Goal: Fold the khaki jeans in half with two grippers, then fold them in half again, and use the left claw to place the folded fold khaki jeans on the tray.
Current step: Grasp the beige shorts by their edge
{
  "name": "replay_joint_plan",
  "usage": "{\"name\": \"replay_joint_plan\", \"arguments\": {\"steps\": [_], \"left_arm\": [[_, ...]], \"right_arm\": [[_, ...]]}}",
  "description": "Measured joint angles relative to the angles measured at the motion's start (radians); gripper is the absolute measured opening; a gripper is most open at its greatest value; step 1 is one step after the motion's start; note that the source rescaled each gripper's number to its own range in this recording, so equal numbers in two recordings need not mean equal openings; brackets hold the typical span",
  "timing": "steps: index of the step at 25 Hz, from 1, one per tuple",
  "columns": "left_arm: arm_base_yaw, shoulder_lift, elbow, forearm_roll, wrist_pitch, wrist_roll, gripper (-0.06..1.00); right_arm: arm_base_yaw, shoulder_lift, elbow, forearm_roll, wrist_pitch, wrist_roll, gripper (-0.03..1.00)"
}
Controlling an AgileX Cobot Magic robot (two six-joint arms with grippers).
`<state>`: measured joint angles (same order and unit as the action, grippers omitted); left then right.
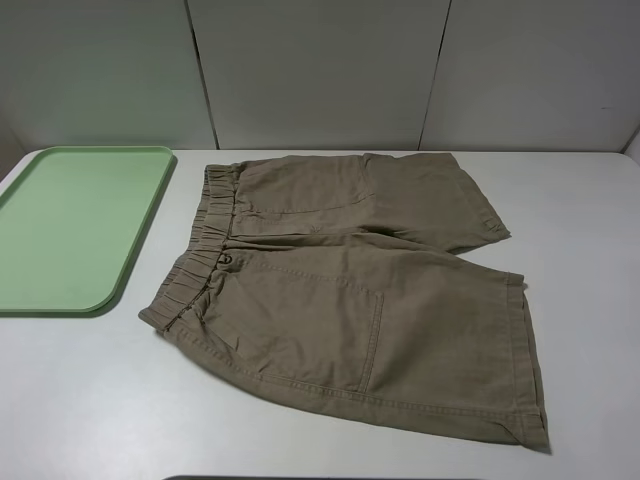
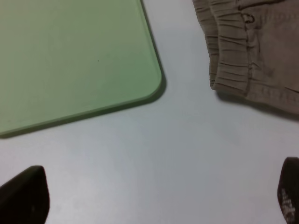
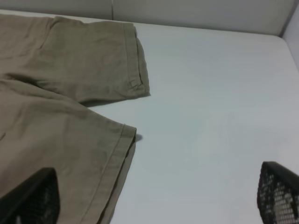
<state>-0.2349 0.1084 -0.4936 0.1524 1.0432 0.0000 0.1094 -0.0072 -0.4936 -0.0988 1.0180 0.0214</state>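
Presently the left claw (image 2: pixel 156 200) is standing wide open and empty over the bare white tabletop (image 2: pixel 187 154). The right gripper (image 3: pixel 154 196) is likewise gaping and holding nothing. The knee-length khaki cotton jeans (image 1: pixel 350 300) are lying flat and unfolded, with the elastic waistband corner (image 2: pixel 229 79) near the left claw and the leg hem (image 3: pixel 120 156) lying below the right gripper's left finger. Judged soft, light and limp, they are likely to sag, so the thick waistband and hem corners are offering the firmest hold. The pale green rectangular plastic tray (image 1: pixel 70 220) is sitting beside the waistband, not touching it.
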Motion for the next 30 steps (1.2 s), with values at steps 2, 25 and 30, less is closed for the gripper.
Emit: {"name": "replay_joint_plan", "arguments": {"steps": [2, 25, 30], "left_arm": [[0.0, 0.0, 0.0, -0.008, 0.0, 0.0, 0.98], [-0.272, 0.404, -0.046, -0.01, -0.184, 0.59, 0.98], [-0.348, 0.559, -0.046, 0.125, -0.338, 0.59, 0.98]], "right_arm": [[0.0, 0.0, 0.0, 0.0, -0.001, -0.016, 0.93], [0.367, 0.474, -0.029, 0.02, -0.122, -0.388, 0.93], [0.472, 0.568, -0.029, -0.03, -0.125, -0.391, 0.93]]}}
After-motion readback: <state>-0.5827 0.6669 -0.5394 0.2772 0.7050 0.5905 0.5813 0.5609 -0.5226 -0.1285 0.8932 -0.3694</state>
